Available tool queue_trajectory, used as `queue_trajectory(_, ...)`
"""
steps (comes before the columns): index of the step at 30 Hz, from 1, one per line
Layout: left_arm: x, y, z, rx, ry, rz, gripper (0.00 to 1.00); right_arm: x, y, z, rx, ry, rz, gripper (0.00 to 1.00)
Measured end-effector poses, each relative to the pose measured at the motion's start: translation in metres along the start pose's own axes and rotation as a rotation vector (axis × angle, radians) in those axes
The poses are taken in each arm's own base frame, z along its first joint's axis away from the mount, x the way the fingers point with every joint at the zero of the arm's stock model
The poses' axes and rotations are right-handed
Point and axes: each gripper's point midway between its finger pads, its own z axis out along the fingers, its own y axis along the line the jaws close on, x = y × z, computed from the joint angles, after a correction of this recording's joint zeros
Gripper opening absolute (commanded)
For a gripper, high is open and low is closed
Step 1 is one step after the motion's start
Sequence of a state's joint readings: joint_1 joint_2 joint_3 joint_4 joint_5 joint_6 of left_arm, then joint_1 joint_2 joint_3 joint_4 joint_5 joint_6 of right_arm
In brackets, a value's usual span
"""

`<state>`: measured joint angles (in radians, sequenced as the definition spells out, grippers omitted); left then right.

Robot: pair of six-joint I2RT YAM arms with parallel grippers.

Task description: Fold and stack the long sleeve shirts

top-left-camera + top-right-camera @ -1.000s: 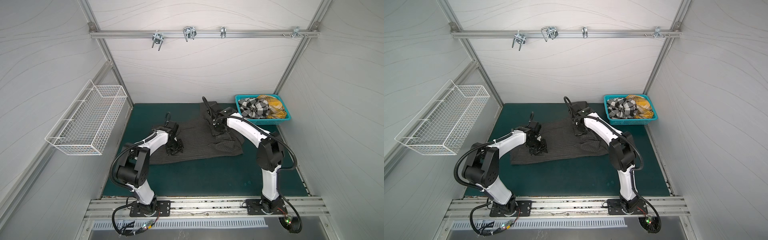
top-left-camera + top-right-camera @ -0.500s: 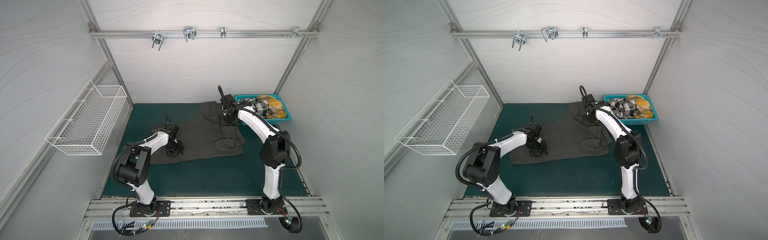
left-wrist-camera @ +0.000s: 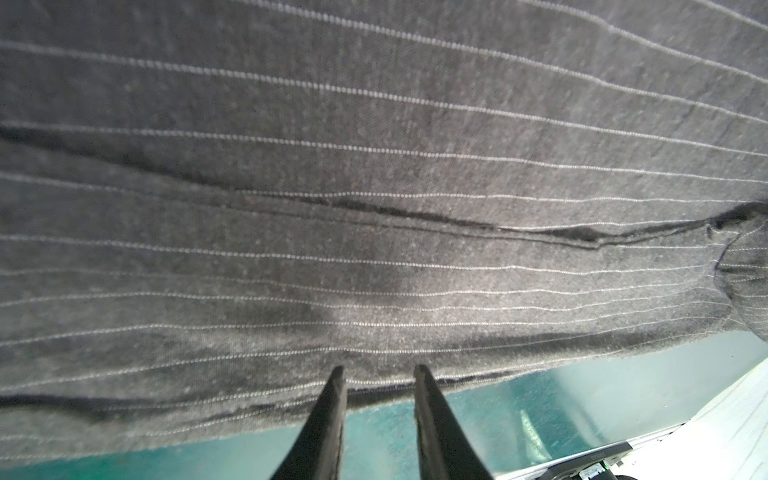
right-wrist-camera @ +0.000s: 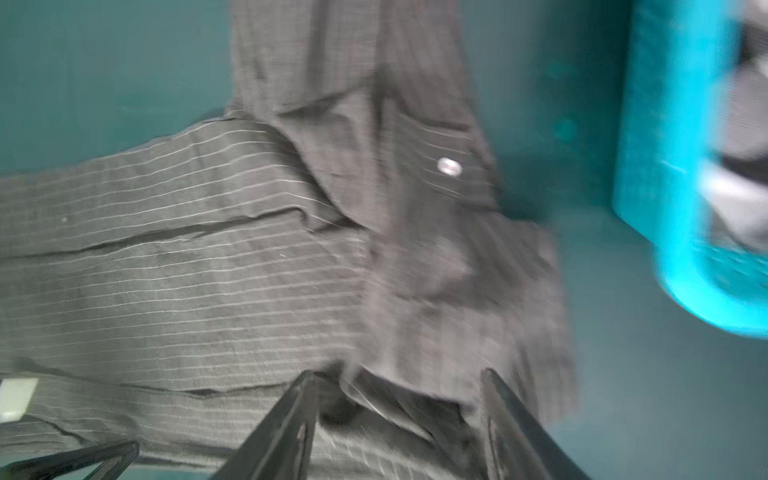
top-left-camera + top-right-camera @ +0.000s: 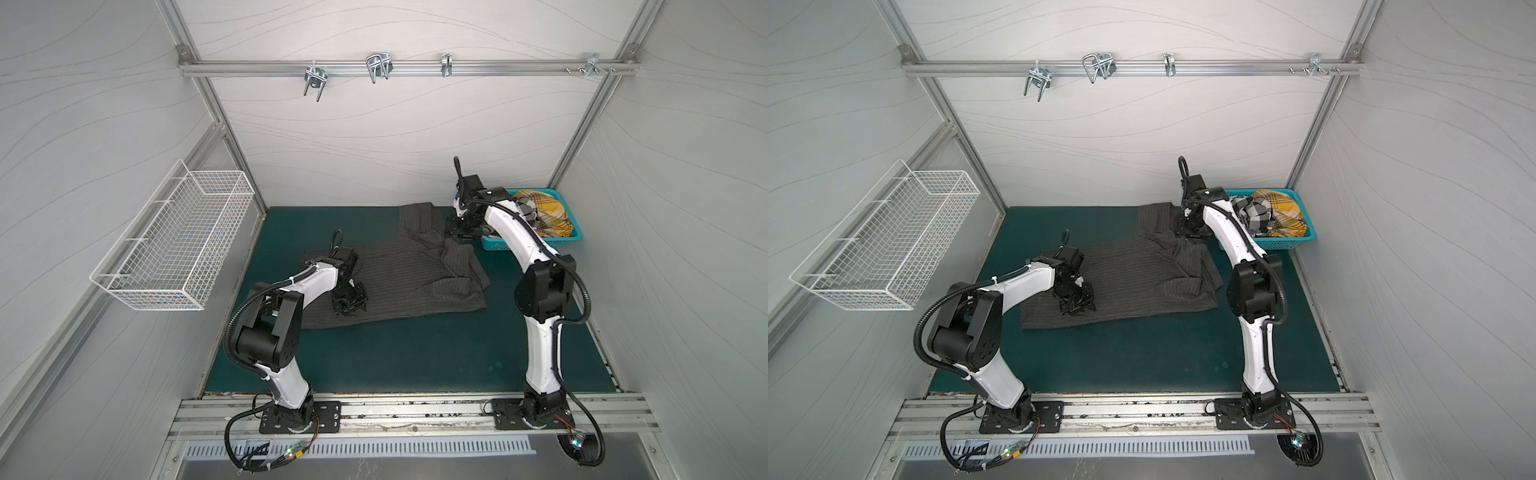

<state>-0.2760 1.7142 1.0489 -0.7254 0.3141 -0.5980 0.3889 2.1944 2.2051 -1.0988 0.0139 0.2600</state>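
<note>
Right gripper (image 4: 399, 372), jaws wide, is hanging over the bunched end of the pinstripe shirt (image 5: 395, 274) while left gripper (image 3: 379, 367), jaws barely parted, is sitting on the opposite end.

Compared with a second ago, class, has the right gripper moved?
Yes. The right gripper has swung farther back and rightward, toward the basket, ending beside its front corner.

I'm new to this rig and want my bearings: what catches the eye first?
A dark charcoal pinstriped shirt lies spread on the dark green mat, its far-right end rumpled. The left gripper rests on its near edge; the right gripper hangs open over the rumpled end. Back right, a teal plastic lattice basket holds a black-and-white check shirt and a mustard-yellow plaid shirt.
</note>
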Motion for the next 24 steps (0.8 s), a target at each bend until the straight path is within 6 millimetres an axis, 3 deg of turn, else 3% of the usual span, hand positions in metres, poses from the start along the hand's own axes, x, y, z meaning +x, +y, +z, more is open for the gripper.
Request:
queue_trajectory(4,0.0,0.001,0.001,-0.002,0.005,0.001,0.29,0.001,0.008,0.031,0.045,0.032,-0.03,0.46)
queue_trajectory(8,0.001,0.001,0.003,-0.002,0.01,0.001,0.29,0.009,-0.009,0.058,0.11,0.08,-0.026,0.22)
queue_trajectory(11,0.001,0.002,0.005,-0.005,0.016,0.0,0.28,0.01,-0.019,0.065,0.149,0.089,-0.021,0.06)
queue_trajectory(18,-0.002,0.005,0.017,-0.008,0.03,-0.012,0.27,0.002,-0.028,0.052,0.211,0.043,-0.024,0.06)
queue_trajectory(24,-0.002,0.006,0.018,0.018,0.04,-0.034,0.26,-0.013,-0.028,0.009,0.229,-0.047,-0.028,0.0)
